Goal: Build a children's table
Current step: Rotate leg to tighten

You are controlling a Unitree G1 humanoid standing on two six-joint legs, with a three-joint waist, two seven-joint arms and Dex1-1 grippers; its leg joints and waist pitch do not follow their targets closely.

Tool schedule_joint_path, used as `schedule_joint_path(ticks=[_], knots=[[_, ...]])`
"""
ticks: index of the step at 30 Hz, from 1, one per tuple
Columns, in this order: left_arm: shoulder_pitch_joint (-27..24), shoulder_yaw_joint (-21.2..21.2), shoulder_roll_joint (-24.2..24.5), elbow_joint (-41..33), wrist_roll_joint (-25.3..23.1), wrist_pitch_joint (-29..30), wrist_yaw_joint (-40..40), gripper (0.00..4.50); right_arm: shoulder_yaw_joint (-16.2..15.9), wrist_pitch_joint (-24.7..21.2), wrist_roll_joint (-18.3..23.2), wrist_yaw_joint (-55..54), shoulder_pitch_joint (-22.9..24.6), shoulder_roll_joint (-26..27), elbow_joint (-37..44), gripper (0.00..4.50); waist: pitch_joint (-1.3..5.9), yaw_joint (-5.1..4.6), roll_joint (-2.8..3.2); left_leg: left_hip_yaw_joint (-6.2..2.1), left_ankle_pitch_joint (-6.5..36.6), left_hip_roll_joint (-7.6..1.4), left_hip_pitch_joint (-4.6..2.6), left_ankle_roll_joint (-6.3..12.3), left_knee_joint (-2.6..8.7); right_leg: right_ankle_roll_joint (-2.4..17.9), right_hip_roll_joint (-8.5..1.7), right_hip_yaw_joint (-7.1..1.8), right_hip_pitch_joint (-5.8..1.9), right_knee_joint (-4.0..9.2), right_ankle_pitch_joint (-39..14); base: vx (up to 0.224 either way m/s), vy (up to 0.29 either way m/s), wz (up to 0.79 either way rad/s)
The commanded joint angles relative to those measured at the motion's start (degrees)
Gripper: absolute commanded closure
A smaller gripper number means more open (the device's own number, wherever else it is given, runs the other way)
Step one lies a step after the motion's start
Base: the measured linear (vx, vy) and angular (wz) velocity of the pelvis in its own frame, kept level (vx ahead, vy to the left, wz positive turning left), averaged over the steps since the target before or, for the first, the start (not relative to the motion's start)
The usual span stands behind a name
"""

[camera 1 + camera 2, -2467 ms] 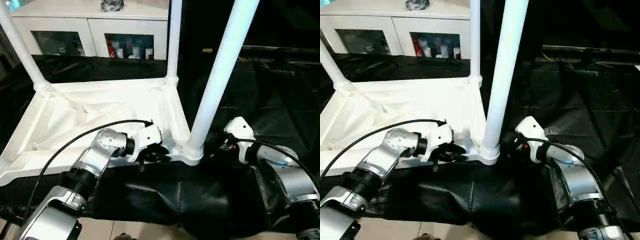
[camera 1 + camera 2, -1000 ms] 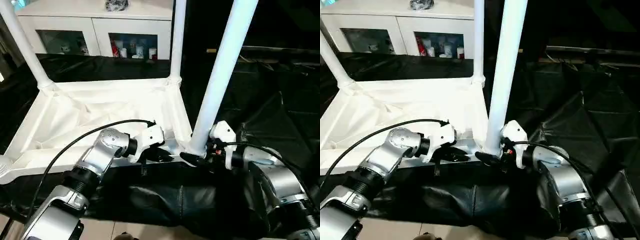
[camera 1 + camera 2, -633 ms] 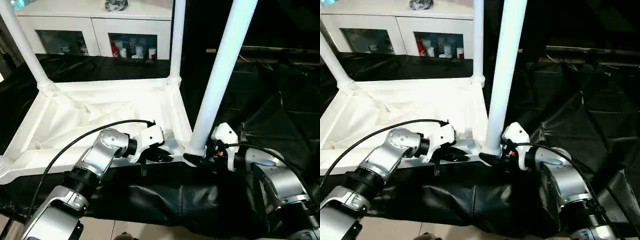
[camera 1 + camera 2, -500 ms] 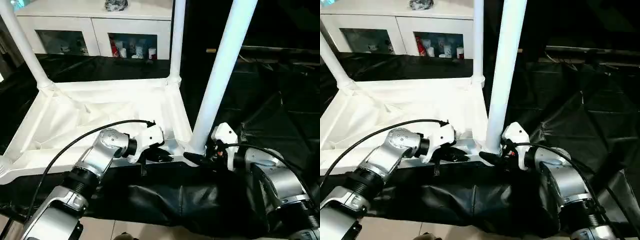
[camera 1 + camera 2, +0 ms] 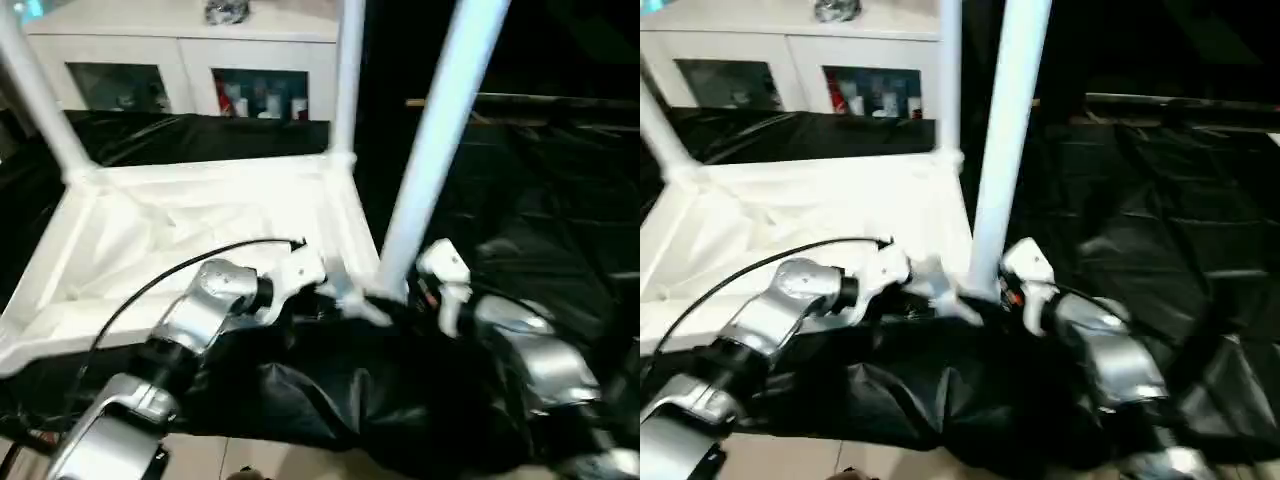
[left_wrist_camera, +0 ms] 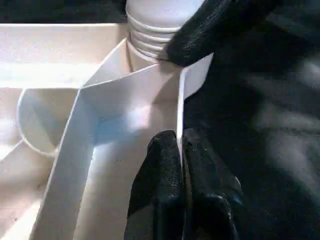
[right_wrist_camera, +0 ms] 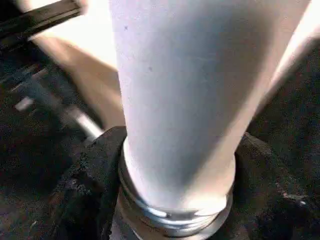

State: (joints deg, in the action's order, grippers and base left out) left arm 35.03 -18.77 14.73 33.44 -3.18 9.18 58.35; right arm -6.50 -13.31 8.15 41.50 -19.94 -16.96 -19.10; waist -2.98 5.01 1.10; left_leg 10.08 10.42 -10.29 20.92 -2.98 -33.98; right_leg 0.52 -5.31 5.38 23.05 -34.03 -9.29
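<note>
The tabletop [image 5: 200, 225] lies upside down on the worktop [image 5: 540, 200]. Left fingers [image 6: 165, 170] are pinched shut on its rim at 6 o'clock; right fingers [image 7: 90, 170] wrap the near leg [image 5: 430, 160] at its base. A hard tug there could lever that corner off the edge.

Head views smearing with motion blur; outlines of near leg [image 5: 430, 160], both forearms and black cloth [image 5: 1160, 200] running soft. Three standing legs running off top edge, upper ends cut. Tabletop [image 5: 200, 215] left end passing out of frame; near rim hiding behind left arm. Right gripper [image 7: 175, 200] fingertips lying behind leg base, tips not readable. Items inside cabinet [image 5: 260, 95] too small and blurred to identify. Object on cabinet top cropping at edge, unidentifiable.
</note>
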Motion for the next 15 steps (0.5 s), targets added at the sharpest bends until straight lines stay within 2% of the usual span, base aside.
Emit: schedule_joint_path(ticks=[1, 4, 5, 6, 8, 9, 11, 12, 15], knots=[[2.39, 2.68, -3.16, 1.76, 0.67, 1.97, -6.89, 4.5, 0.86, -1.63, -1.9, -8.06, -1.2, 3.12, -4.41, 1.75, 3.38, 0.33, -0.76, -1.29, 17.14, -2.62, -0.41, 0.19, 4.64, 8.57, -4.19, -2.73, -2.71, 5.24, -26.01, 0.0, 0.0, 0.0], [6.34, 4.29, -9.34, 6.38, 0.74, 3.81, -15.78, 4.5, 1.48, -2.19, -4.24, -19.19, -4.9, 8.72, -11.21, 1.75, 3.45, -0.18, -0.4, -1.27, 17.53, -2.26, -0.68, -0.9, 4.52, 8.72, -3.97, -2.65, -2.32, 5.4, -25.83, 0.0, 0.0, 0.0], [7.19, 4.08, -10.78, 7.66, 0.39, 3.7, -17.5, 4.5, 0.93, -1.32, -4.98, -20.86, -6.02, 9.94, -12.82, 1.75, 3.54, -0.08, -0.52, -1.34, 17.4, -2.29, -0.74, -0.96, 4.49, 8.61, -4.04, -2.64, -2.4, 5.39, -25.62, 0.0, 0.0, 0.0], [7.74, 3.87, -11.62, 8.5, 0.15, 3.54, -18.41, 4.5, 0.56, -0.62, -5.46, -21.85, -6.78, 10.68, -13.86, 1.75, 3.62, 0.17, -0.17, -1.31, 16.5, -2.32, -0.66, -0.61, 4.45, 8.84, -4.15, -2.78, -2.54, 5.29, -23.81, 0.0, 0.0, 0.0], [8.29, 3.58, -12.65, 9.37, -0.02, 3.2, -18.85, 4.5, 0.35, -0.2, -5.22, -21.64, -7.63, 11.87, -14.64, 1.75, 3.69, 0.18, -0.36, -1.2, 15.74, -2.36, -0.42, 0.16, 4.43, 9.35, -4.02, -2.88, -2.68, 5.1, -21.1, 0.0, 0.0, 0.0], [8.75, 2.87, -13.85, 10.05, 0.03, 1.84, -17.61, 4.5, 0.3, 0.07, -3.82, -19.69, -8.81, 13.74, -14.93, 1.75, 3.96, 0.41, -0.42, -1.01, 13.45, -2.24, -0.23, 1.52, 4.23, 10.37, -3.89, -2.93, -2.94, 4.55, -16.69, 0.0, 0.0, 0.0], [8.86, 2.64, -14.2, 10.2, 0.0, 1.3, -16.88, 4.5, 0.39, -0.09, -2.97, -18.28, -9.14, 14.46, -14.8, 1.75, 4.03, 0.56, -0.35, -0.91, 11.97, -2.17, -0.03, 2.61, 4.16, 10.78, -3.91, -2.87, -3.14, 4.47, -15.41, 0.0, 0.0, 0.0], [8.72, 2.36, -14.1, 9.97, 0.01, 0.68, -15.86, 4.5, 0.52, -0.11, -2.4, -17.43, -9.21, 14.7, -14.48, 1.2, 4.03, 0.62, -0.31, -0.88, 11.77, -2.2, -0.06, 2.83, 4.13, 10.83, -3.96, -2.87, -3.13, 4.5, -15.44, 0.0, 0.0, 0.0], [8.17, 2.18, -13.02, 9.18, 0.12, -0.11, -13.53, 4.5, 0.65, 0.12, -2.24, -16.04, -9.11, 14.26, -13.6, 0.85, 3.92, 0.65, -0.3, -1.04, 12.44, -2.4, -0.02, 2.95, 4.36, 10.44, -4.03, -2.73, -3.13, 4.7, -17.81, 0.0, 0.0, 0.0]])
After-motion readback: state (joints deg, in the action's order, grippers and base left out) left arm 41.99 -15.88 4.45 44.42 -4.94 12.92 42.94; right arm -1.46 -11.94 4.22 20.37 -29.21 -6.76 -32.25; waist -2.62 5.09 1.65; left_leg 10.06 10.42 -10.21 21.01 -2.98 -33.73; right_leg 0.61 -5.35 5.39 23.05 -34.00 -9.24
